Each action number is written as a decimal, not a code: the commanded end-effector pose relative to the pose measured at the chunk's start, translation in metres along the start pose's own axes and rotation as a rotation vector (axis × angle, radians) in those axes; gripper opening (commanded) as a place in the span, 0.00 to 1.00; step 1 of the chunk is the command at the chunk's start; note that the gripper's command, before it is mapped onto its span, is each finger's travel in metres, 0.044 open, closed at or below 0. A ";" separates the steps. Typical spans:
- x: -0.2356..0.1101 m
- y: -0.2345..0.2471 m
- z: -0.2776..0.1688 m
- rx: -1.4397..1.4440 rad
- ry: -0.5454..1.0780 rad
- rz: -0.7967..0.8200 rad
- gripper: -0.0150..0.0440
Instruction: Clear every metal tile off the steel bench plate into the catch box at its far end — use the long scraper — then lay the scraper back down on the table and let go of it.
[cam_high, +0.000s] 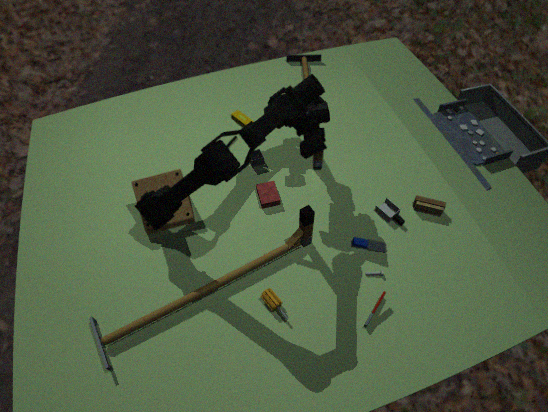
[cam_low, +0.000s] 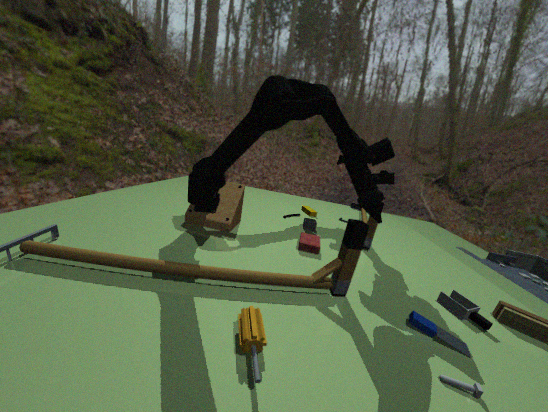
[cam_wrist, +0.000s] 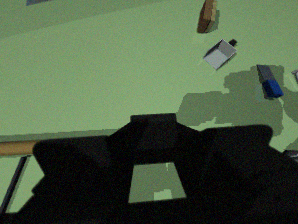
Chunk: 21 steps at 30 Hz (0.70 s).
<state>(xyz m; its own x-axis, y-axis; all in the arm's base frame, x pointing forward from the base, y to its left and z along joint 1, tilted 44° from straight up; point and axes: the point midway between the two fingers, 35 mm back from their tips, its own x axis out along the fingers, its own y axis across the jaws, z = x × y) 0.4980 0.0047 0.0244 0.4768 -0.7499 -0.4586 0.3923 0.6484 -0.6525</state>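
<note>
Scraper (cam_high: 200, 294) with the long handle lies near the front edge; gripper (cam_high: 314, 150) squeezes a shorter wooden-handled tool (cam_high: 304, 65) near the back edge.

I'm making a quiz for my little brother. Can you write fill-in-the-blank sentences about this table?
1. The jaws are shut on the ____ scraper.
2. The screwdriver has a ____ handle.
3. The metal tiles lie on the steel ____, not in the box.

Missing words: short; yellow; plate
</note>
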 end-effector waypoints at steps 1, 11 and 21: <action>-0.011 0.000 0.000 0.006 -0.015 0.009 0.25; -0.020 -0.004 -0.011 0.005 -0.013 0.009 0.25; -0.028 -0.009 -0.022 0.005 -0.012 0.010 0.25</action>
<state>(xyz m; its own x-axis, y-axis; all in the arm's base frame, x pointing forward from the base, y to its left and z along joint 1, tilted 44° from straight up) 0.4669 0.0101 0.0256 0.4742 -0.7496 -0.4617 0.3888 0.6488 -0.6541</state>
